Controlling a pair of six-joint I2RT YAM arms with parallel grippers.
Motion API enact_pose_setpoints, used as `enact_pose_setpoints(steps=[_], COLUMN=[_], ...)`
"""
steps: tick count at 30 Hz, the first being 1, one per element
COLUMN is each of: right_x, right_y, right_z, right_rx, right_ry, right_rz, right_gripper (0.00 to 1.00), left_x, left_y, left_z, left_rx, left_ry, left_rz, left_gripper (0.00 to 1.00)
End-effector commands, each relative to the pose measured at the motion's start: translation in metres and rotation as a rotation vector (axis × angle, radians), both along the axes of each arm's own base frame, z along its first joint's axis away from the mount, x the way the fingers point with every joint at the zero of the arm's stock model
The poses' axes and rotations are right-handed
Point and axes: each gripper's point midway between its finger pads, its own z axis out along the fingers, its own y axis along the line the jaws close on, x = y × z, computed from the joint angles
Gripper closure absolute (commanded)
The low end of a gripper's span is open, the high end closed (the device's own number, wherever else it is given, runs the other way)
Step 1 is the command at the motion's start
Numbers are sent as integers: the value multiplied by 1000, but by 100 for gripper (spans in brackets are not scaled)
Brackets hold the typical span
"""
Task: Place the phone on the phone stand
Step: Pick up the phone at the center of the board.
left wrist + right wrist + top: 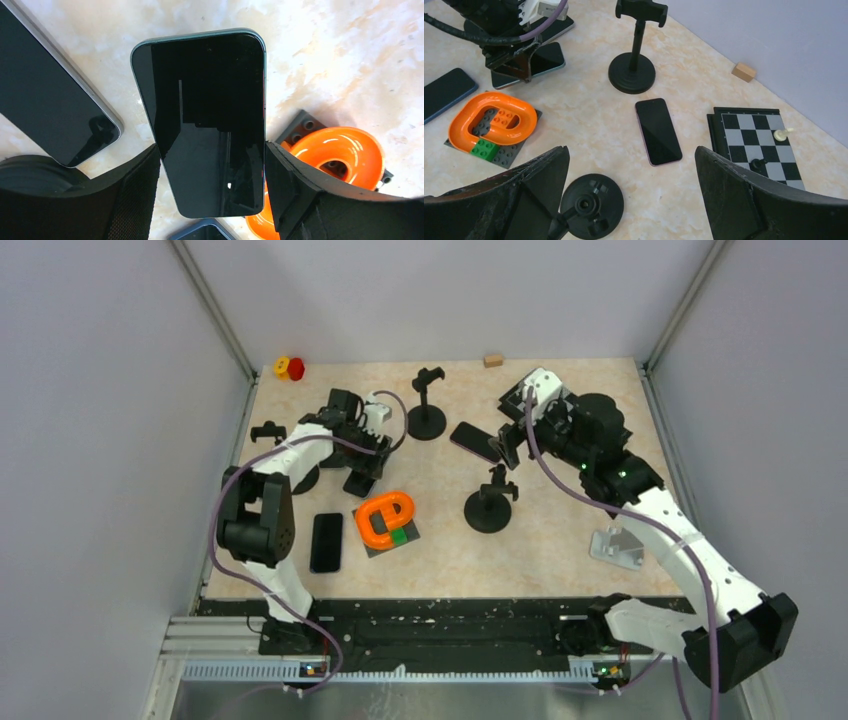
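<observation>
My left gripper (362,462) is shut on a black phone (205,120), its fingers (295,185) pressing both long edges; the phone also shows in the top view (360,483) and the right wrist view (531,62). It hangs just above the table beside a left phone stand (300,478). Two more stands rise at centre back (427,410) and centre (490,502). My right gripper (508,448) is open and empty above the centre stand's base (591,200). A pink-edged phone (659,131) lies flat near it.
An orange ring on a grey brick plate (386,520) lies right of the held phone. A dark phone (326,542) lies near the front left, another under the left gripper (50,95). A chessboard (754,140), a wooden block (492,360) and a metal bracket (617,545) sit at the right.
</observation>
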Motion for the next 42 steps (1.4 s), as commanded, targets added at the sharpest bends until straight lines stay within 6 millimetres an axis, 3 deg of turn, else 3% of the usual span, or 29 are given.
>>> enact_pose_setpoints(steps=[1,10,17,22,27,35,42], right_x=[15,38,48,42,44,37,29], right_y=[17,47,89,119,134,156,167], right_z=[36,31,22,16,7,-14,-31], right_rx=[104,208,341,432,451,434,438], right_ry=[-36,89,301,440,509,585,653], right_rz=[25,61,171,315,378,422,473], right_gripper=[2,2,7,14,18,25,42], left_x=[8,-19,-38,-45,-52,-56,-52], left_y=[-15,-52,-80,-92,-106,-122,-125], left_z=[45,109,170,197,206,205,207], left_rx=[-25,-84,-120,-125,-115,-71,-20], left_ry=[-144,-342,-525,-625,-667,-698,-738], left_rz=[-29,-151,-247,-287,-322,-351,-325], left_gripper=[100,100,100,100,100,100,100])
